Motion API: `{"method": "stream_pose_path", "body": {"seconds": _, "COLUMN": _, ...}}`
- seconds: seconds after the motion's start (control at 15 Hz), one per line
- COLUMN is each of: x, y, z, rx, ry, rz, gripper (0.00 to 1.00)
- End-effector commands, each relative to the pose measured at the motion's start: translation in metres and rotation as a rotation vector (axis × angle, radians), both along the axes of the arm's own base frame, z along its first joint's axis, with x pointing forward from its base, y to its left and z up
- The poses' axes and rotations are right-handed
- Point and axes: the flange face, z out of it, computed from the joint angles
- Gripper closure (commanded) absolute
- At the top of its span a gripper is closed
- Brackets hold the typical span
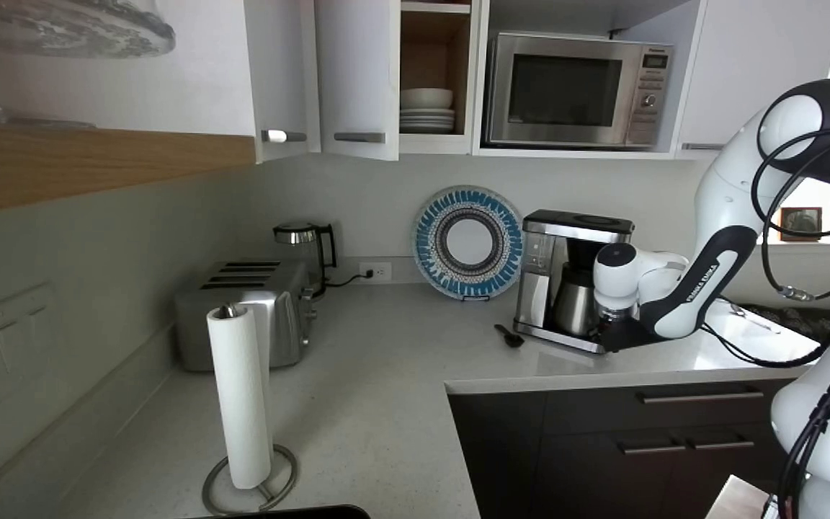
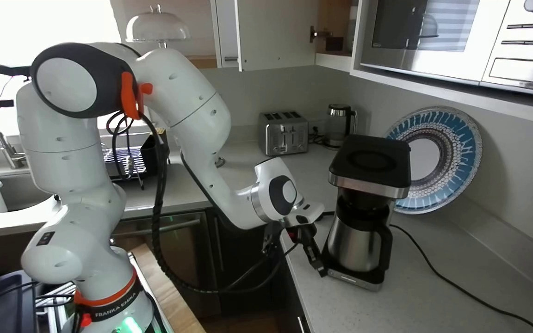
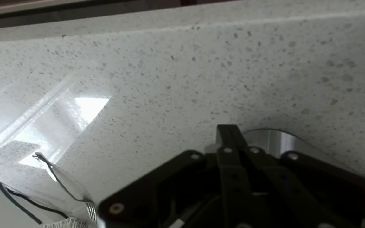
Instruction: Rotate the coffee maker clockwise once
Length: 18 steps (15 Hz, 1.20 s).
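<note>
the coffee maker (image 2: 364, 203) stands on the counter (image 1: 379, 353) between tool (image 3: 229, 128) and plate (image 1: 469, 241)

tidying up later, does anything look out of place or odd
The upper cabinet door hangs open, baring dishes. A black scoop-like utensil lies loose beside the coffee maker, and a stray fork lies on the counter, as if forgotten.

We've got loads of bare counter (image 1: 379, 353) between the toaster (image 2: 284, 132) and the coffee maker (image 2: 366, 208), one black scoop (image 1: 509, 336) to dodge; at the back, a plate (image 1: 469, 241) and a cord (image 2: 472, 297) crowd us.
</note>
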Motion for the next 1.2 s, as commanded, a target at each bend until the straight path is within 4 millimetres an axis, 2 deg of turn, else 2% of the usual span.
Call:
{"method": "stream_pose_path", "body": {"seconds": 0.0, "x": 0.013, "y": 0.003, "z": 0.007, "rx": 0.036, "ry": -0.096, "rz": 0.012, "gripper": 1.0}}
{"method": "stream_pose_path", "body": {"seconds": 1.13, "x": 0.026, "y": 0.01, "z": 0.02, "rx": 0.166, "ry": -0.241, "rz": -0.045, "gripper": 1.0}}
